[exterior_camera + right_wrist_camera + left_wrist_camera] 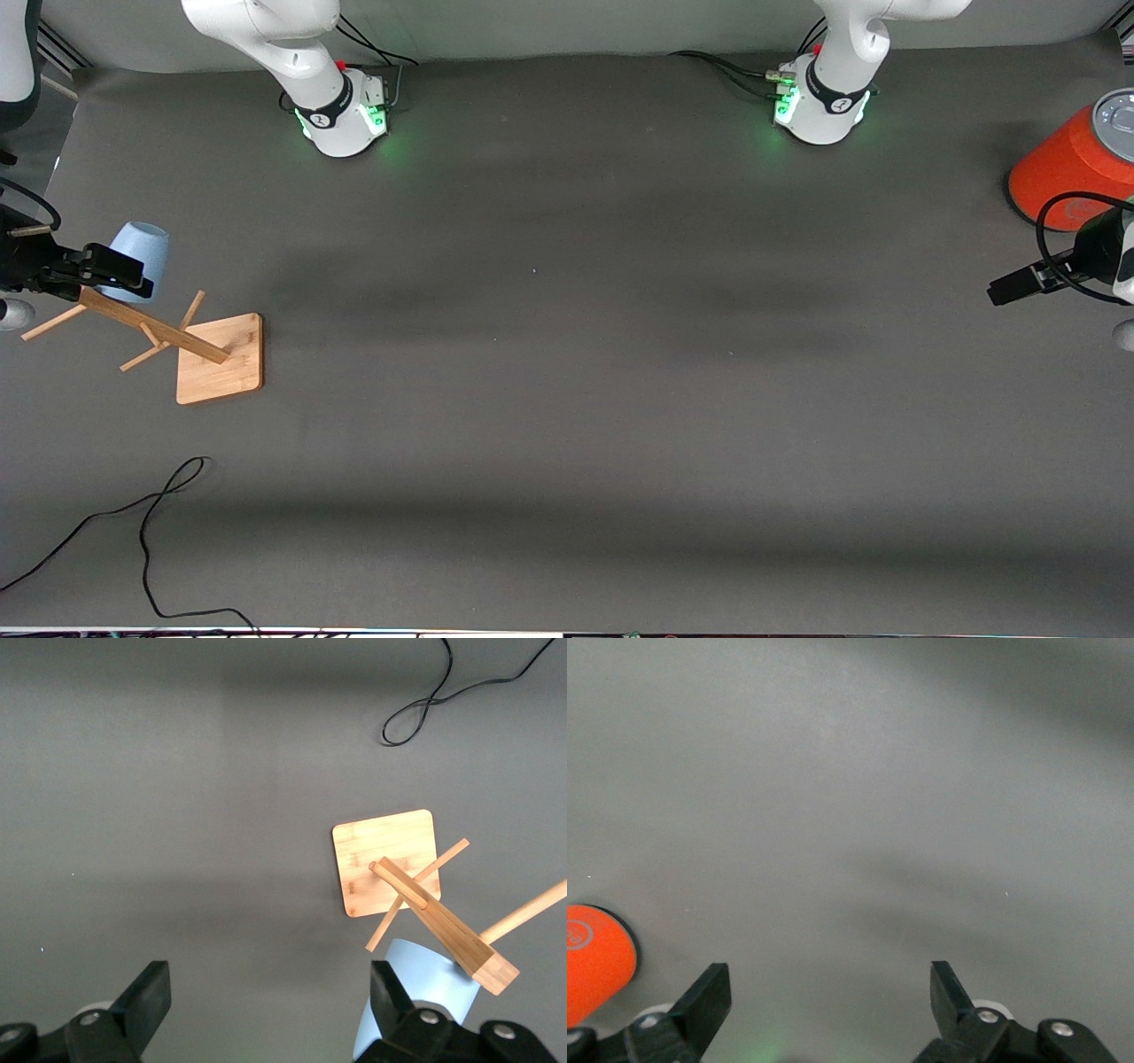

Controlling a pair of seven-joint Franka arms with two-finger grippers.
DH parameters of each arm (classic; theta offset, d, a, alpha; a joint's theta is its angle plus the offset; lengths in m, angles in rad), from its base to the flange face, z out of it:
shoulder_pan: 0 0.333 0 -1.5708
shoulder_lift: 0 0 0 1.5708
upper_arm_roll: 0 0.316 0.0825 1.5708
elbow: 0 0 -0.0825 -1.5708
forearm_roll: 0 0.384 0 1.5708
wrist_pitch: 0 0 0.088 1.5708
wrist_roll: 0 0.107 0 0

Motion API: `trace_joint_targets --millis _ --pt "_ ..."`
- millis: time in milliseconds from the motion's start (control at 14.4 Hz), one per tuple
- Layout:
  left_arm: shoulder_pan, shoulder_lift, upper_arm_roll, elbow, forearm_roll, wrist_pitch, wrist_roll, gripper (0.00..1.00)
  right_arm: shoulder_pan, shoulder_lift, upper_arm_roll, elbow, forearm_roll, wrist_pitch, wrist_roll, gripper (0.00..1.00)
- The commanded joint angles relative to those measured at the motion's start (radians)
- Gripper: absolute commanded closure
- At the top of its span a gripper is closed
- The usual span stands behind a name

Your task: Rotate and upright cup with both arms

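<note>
Approach step: right tool (266, 1010), fingers apart and empty, hovers beside cup (140, 254) hung upside down on rack (182, 341). Left tool (830, 1010), also apart, waits near orange cylinder (1076, 164); next, right must close on cup.

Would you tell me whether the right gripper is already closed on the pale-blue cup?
No, the right gripper is open with nothing between its fingers, and the cup hangs on the wooden rack beside one finger.

A dark grey table (567, 372) is lit unevenly, with soft shadow bands; a black cable (146, 532) is laid near its front edge.
</note>
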Motion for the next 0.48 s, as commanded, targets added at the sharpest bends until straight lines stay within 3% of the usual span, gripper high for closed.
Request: trace_joint_targets --millis 0,416 --pt "-0.002 -0.013 0.001 -0.005 0.000 0.006 -0.004 0.00 -0.001 -0.012 0.001 -0.007 -0.007 -0.005 -0.027 0.00" --pt "-0.002 -0.013 0.001 -0.005 0.000 0.009 -0.004 0.00 -0.006 -0.018 -0.016 -0.012 -0.010 -0.015 -0.030 0.00"
